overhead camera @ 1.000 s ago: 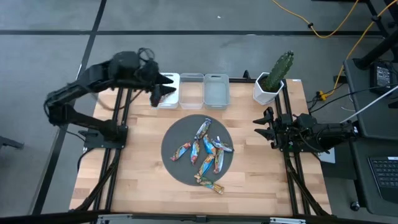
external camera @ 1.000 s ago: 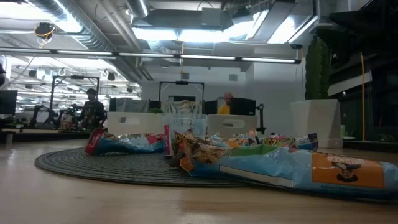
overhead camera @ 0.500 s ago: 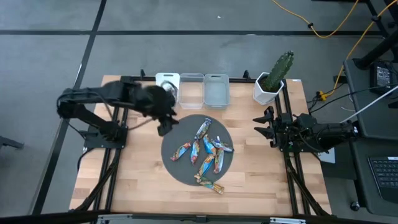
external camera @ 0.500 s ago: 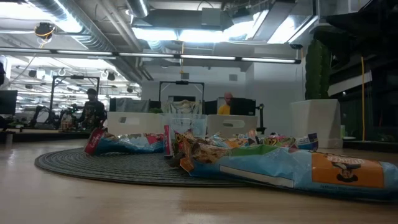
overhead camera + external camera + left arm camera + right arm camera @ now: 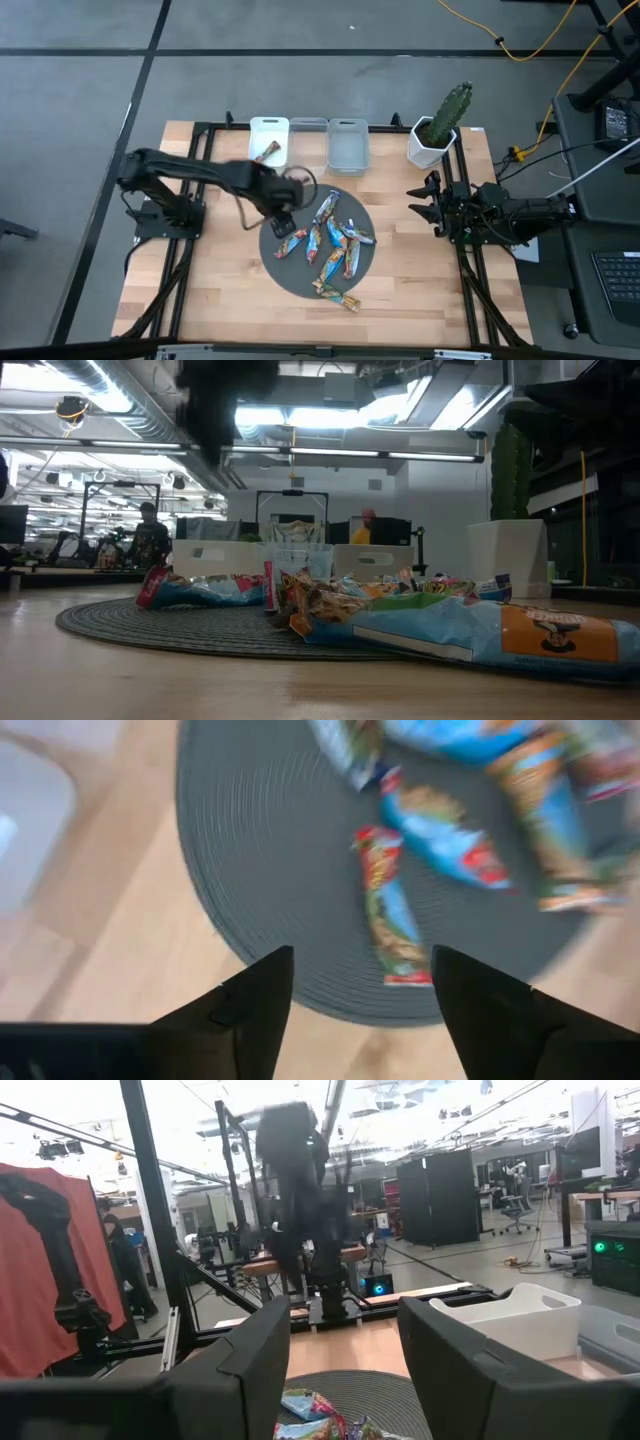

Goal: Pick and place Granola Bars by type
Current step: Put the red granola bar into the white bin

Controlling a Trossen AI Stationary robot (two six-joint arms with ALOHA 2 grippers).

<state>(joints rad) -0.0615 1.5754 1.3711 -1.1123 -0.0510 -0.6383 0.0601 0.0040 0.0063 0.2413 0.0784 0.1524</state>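
Observation:
Several granola bars (image 5: pixel 332 243) in blue, orange-brown and red wrappers lie in a heap on a round grey mat (image 5: pixel 278 262). One bar (image 5: pixel 341 296) rests across the mat's near rim, and another (image 5: pixel 266 152) lies in the left white bin (image 5: pixel 270 132). My left gripper (image 5: pixel 283 214) hangs open above the mat's left part. In its wrist view (image 5: pixel 360 1010) a red-and-blue bar (image 5: pixel 390 920) lies ahead of the fingers, untouched. My right gripper (image 5: pixel 420 205) waits open at the table's right edge, facing the mat (image 5: pixel 345 1370).
Two more clear bins (image 5: pixel 308 138) (image 5: pixel 347 146) stand beside the white one along the far edge. A cactus in a white pot (image 5: pixel 437 128) sits at the far right corner. Bare wood (image 5: pixel 220 290) shows left of and near the mat. People show in the room behind (image 5: pixel 150 535).
My left gripper has swung from over the left white bin toward the near edge and slightly right, coming above the mat's left part. Its arm has come into the top of the low view. The bars on the mat have stayed put.

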